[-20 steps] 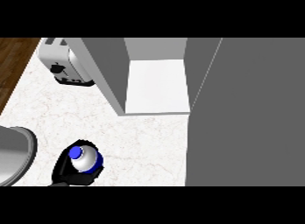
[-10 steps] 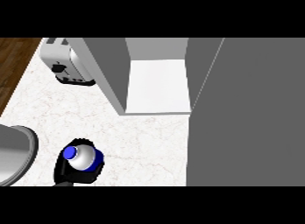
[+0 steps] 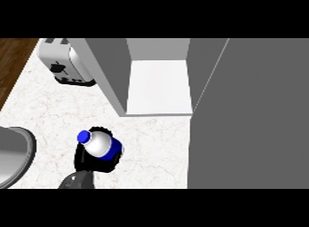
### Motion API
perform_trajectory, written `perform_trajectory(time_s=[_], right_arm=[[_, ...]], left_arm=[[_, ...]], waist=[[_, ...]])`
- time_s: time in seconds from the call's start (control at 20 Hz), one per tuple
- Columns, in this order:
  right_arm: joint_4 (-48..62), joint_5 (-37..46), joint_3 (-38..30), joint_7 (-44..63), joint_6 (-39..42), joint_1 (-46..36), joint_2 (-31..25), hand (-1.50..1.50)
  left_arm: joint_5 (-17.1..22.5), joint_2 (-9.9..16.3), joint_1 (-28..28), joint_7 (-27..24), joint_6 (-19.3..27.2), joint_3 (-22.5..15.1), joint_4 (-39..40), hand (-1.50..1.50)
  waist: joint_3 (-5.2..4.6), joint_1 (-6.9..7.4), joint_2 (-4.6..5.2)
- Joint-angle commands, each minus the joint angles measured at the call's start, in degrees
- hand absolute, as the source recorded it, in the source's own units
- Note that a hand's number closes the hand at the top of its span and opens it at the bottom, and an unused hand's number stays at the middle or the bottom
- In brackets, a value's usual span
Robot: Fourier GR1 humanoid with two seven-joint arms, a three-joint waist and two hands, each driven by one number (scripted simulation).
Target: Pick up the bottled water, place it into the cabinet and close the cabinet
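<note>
Head view, looking steeply down at a pale marbled counter point(image 3: 150, 133). Near the lower left, the bottled water point(image 3: 99, 143) is showing its blue cap and whitish body with a blue band, tilted so the cap is pointing up and to the left. A black hand point(image 3: 95, 160) is wrapping around the bottle from below, its fingers curled and clamped on the bottle's sides, with a grey forearm entering from the lower edge beneath it. Which hand this is cannot be read for certain from this angle; it is sitting left of centre, so it is probably the left one, and no other hand is showing.

Up and to the right of the bottle, well apart from it, the cabinet point(image 3: 158, 86) is standing open, its white interior floor lying bare and nothing inside it. A large grey panel, which looks like the cabinet door point(image 3: 255, 115), is filling the right side of the scene, swung outward. A toaster point(image 3: 66, 62) is sitting at the upper left beside the cabinet's outer wall, and a grey rounded object point(image 3: 7, 155) is curving in at the left edge.

Judging progress: the grasp appears made, while carrying the bottle to the cabinet, setting it inside, releasing it and closing the door all appear to be left.
</note>
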Motion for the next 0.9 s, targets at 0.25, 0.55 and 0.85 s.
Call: perform_trajectory(time_s=[0.25, 0.55, 0.85], right_arm=[[-2.5, -3.9, -1.8, 1.8, -0.5, -0.6, -0.2, -1.5], [-5.9, -4.7, -2.4, 3.4, 0.3, 1.1, -1.4, -1.5], [-3.8, -3.2, -1.1, 2.6, -0.7, -0.3, 0.9, -1.5]], left_arm=[[12.2, -0.6, -3.3, 12.4, 14.1, -15.0, -14.8, 1.5], [8.7, -0.6, -4.8, 14.2, 28.0, -23.2, -21.7, 1.5], [11.4, -0.6, -14.7, 22.7, 35.3, -24.9, -22.1, 1.5]], waist=[[-0.08, 0.14, -0.04], [-0.11, -0.17, 0.06], [-0.13, -0.43, 0.18]])
